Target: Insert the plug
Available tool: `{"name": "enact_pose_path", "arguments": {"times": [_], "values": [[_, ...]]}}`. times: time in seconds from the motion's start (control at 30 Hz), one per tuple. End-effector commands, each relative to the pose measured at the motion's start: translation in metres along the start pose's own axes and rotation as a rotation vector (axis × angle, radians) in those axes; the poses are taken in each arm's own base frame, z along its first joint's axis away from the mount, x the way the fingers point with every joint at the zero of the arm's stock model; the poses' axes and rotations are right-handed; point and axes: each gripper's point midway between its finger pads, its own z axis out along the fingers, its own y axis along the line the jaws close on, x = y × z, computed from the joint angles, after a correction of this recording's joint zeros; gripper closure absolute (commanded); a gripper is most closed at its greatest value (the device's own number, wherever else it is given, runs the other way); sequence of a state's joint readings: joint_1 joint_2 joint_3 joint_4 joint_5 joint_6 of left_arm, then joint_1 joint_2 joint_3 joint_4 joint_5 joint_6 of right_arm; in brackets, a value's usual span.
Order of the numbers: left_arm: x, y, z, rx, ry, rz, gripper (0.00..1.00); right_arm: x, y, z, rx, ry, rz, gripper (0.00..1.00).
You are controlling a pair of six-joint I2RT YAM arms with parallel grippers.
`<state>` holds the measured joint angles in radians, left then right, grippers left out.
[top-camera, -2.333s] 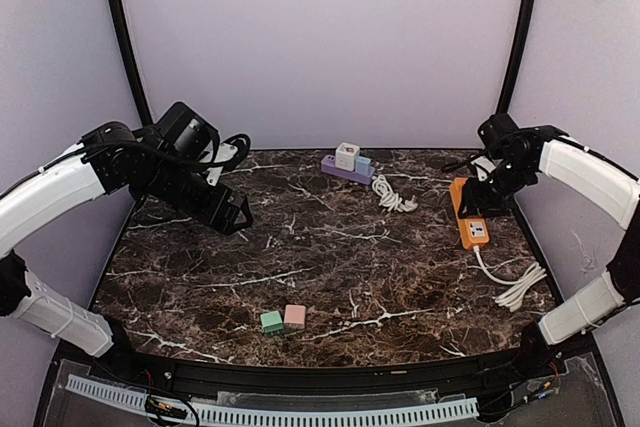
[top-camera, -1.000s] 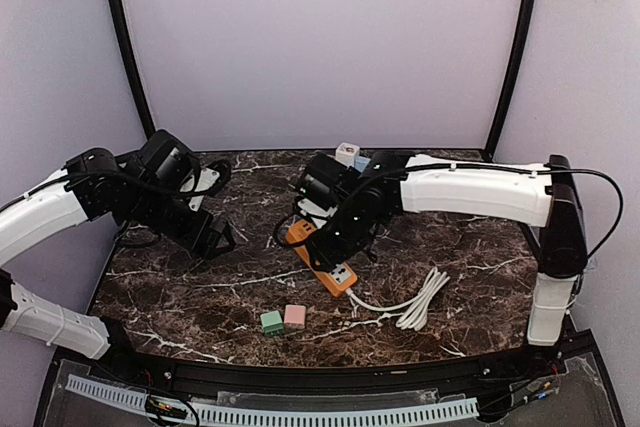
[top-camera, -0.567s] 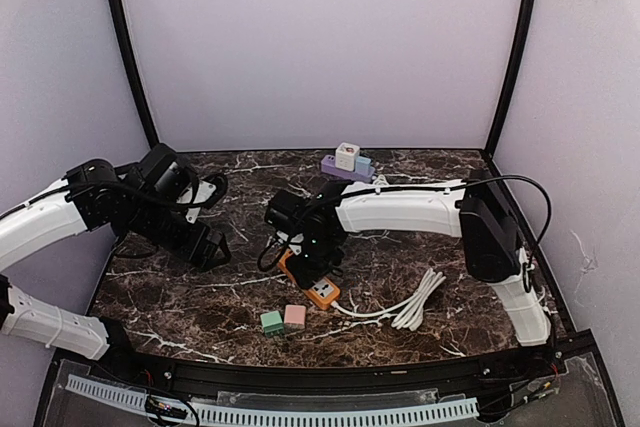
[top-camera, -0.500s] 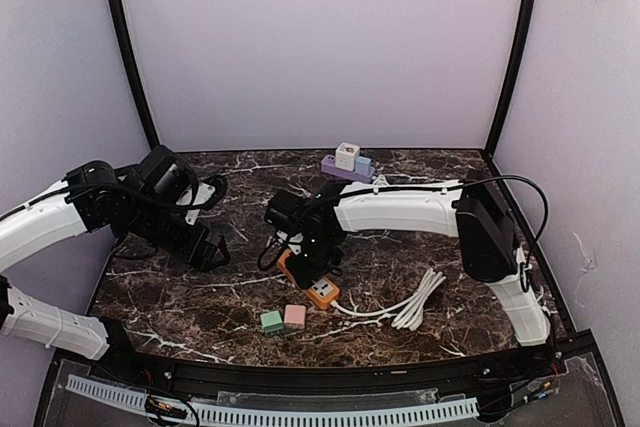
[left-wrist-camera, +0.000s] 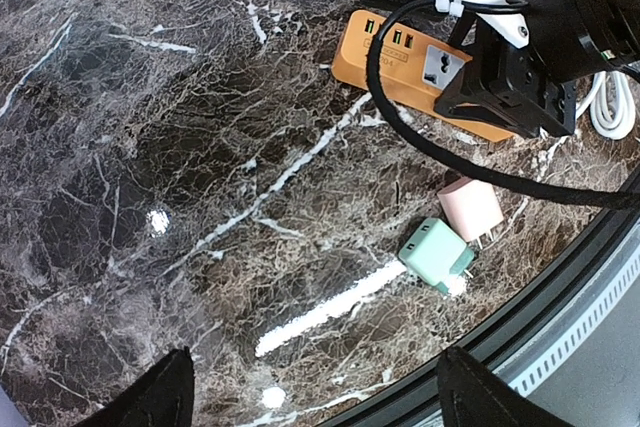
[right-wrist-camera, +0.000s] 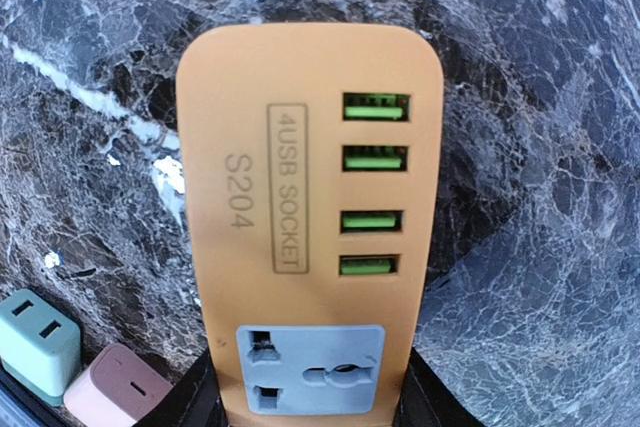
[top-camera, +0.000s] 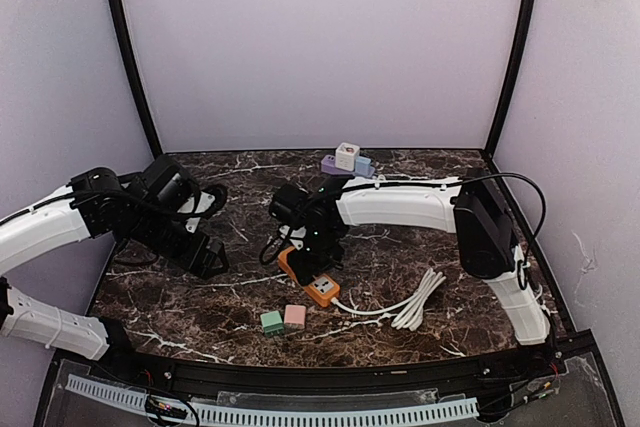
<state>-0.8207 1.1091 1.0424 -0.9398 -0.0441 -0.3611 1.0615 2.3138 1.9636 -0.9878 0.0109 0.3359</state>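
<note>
Plainly the two candidate plugs, a green plug (left-wrist-camera: 436, 254) and a pink plug (left-wrist-camera: 472, 209), are small hard plastic cubes: light, rigid, smooth-sided, likely to skate on the polished dark marble surface (top-camera: 400, 237) if nudged. They lie side by side near the near edge, just short of the orange power strip (right-wrist-camera: 310, 217). The best hold is probably across two flat opposite faces, leaving the prongs free. The right hand (right-wrist-camera: 308, 387) clamps the strip's middle from both sides – useful, since so light a strip, tugged by its springy white cord (top-camera: 415, 302), would otherwise slide under insertion force. The left hand (left-wrist-camera: 318, 402) hovers spread wide and empty over the surface's left part. A purple strip (top-camera: 335, 164) with adapters sits at the far edge, well apart – pale walls close the space in.
</note>
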Motion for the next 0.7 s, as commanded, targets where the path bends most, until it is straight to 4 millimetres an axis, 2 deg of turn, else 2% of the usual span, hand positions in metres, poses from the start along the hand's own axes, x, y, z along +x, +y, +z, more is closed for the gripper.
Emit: {"name": "enact_pose_path", "arguments": {"times": [0.0, 0.33, 0.53, 0.63, 0.67], "values": [[0.006, 0.002, 0.006, -0.004, 0.024, -0.023, 0.15, -0.013, -0.002, 0.003, -0.007, -0.034, -0.011, 0.44], [0.004, 0.002, 0.013, -0.014, 0.036, -0.028, 0.15, -0.028, -0.002, -0.018, -0.026, -0.085, -0.035, 0.28], [0.008, -0.003, 0.022, 0.011, 0.057, -0.05, 0.15, -0.042, -0.009, -0.054, -0.032, -0.163, -0.027, 0.16], [0.014, -0.006, 0.03, 0.03, 0.082, -0.07, 0.15, -0.048, -0.019, -0.074, -0.018, -0.206, -0.017, 0.02], [0.014, -0.013, 0.031, 0.064, 0.088, -0.077, 0.15, -0.049, -0.023, -0.081, -0.013, -0.219, -0.012, 0.02]]}}
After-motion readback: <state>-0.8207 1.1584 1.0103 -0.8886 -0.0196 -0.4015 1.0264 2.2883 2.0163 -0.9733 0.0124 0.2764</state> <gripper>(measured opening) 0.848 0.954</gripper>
